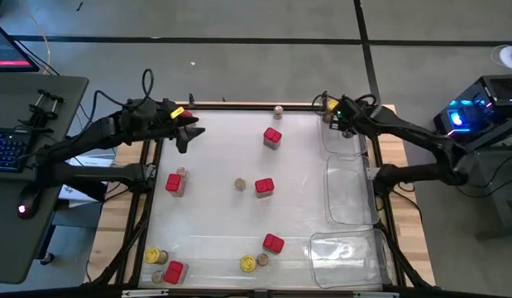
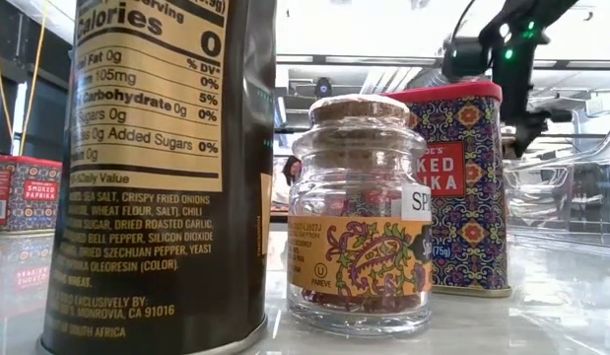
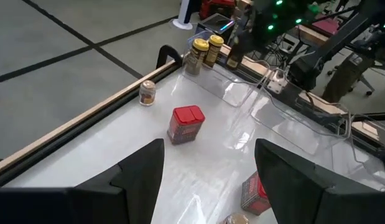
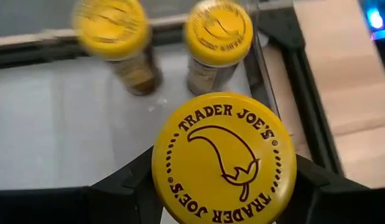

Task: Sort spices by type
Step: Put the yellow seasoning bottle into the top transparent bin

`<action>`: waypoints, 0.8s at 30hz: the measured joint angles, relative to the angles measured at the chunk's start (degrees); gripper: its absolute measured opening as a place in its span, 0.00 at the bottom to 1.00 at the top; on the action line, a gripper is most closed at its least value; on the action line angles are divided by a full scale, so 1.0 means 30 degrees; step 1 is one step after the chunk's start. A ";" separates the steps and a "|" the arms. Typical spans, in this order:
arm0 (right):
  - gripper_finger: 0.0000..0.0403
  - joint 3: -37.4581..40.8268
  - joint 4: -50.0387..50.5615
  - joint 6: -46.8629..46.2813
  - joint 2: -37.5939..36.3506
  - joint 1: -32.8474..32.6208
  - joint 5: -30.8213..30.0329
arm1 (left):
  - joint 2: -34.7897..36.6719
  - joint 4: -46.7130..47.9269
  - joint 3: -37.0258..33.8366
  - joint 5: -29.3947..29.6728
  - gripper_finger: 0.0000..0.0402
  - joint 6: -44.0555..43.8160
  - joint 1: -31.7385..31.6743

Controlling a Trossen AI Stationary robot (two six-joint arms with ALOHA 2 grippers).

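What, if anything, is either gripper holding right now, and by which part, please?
The right gripper holds a yellow-lidded jar, fingers on both sides just below its lid. The left gripper is open, holding nothing.

white glossy tabletop (image 1: 222,165) with pale wooden edges | three clear plastic trays down its right side and front right corner (image 1: 348,194) | dark side desk to the left (image 1: 24,215), black keyboard with blue backlight (image 1: 7,149) | grey floor (image 1: 239,50)

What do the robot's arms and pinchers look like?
Both arms are dark and jointed, with black cables along them. The left gripper has two broad, flat black fingers. The right gripper sits on an arm showing small green lights, and its fingers are dark too.
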State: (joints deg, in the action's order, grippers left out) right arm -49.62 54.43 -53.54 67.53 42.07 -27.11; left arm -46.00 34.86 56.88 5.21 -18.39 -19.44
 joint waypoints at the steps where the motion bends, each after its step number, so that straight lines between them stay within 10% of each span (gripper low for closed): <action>1: 0.52 0.0137 -0.0505 0.0117 0.0274 0.0310 0.0191 | -0.0033 -0.0007 0.0000 0.0007 0.59 -0.0147 0.0000; 24: 0.70 0.0244 -0.3234 0.2702 0.3110 0.2789 0.0233 | -0.1555 -0.0055 0.0000 0.0000 0.59 -0.0533 0.0001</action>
State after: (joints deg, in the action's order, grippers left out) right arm -48.88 44.73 -45.44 76.86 50.43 -26.41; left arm -50.66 34.70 56.88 5.21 -19.99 -19.44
